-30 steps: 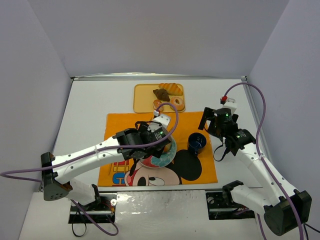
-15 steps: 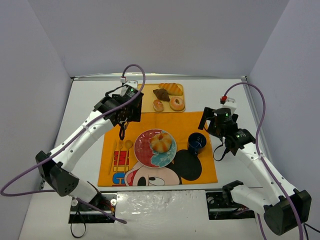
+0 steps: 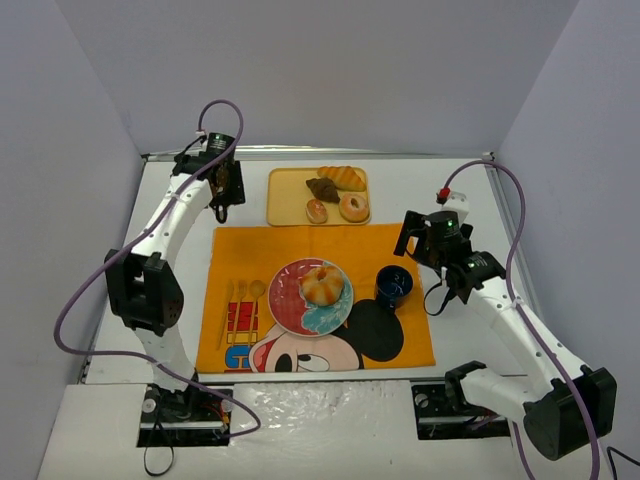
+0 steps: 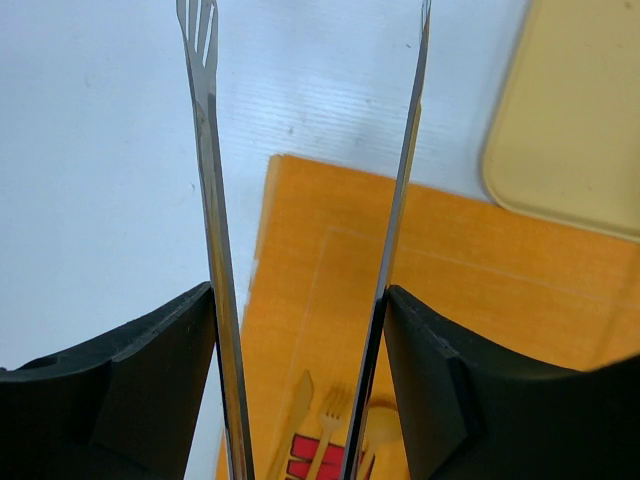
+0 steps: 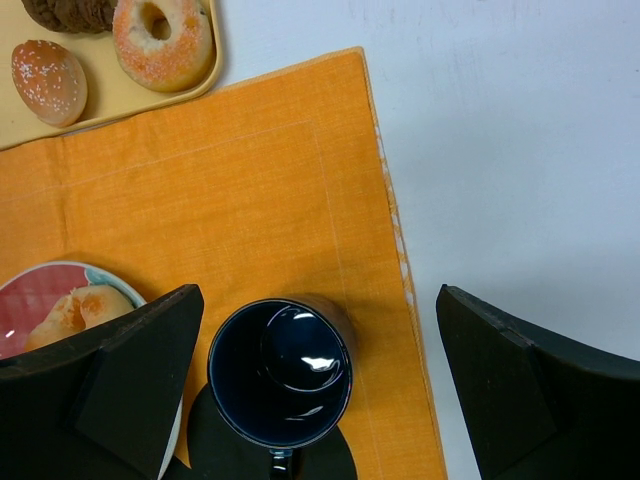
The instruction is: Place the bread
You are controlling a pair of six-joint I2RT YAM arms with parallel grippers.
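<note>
White tabletop (image 3: pixel 455 190) fills my top feed, with an orange cartoon-mouse placemat (image 3: pixel 245 255) spread across it. I see the round golden-brown knotted bread (image 3: pixel 322 285) resting on a pink-and-blue plate (image 3: pixel 283 300) mid-mat. My left gripper (image 4: pixel 300 292) sits by the mat's far-left corner, jaws clasping long metal tongs (image 4: pixel 213 200) whose blades stand apart. My right gripper (image 5: pixel 318 295) hangs with jaws spread wide, and a dark blue cup (image 5: pixel 280 372) shows between them.

Lab booth with plain walls (image 3: pixel 300 70)
</note>
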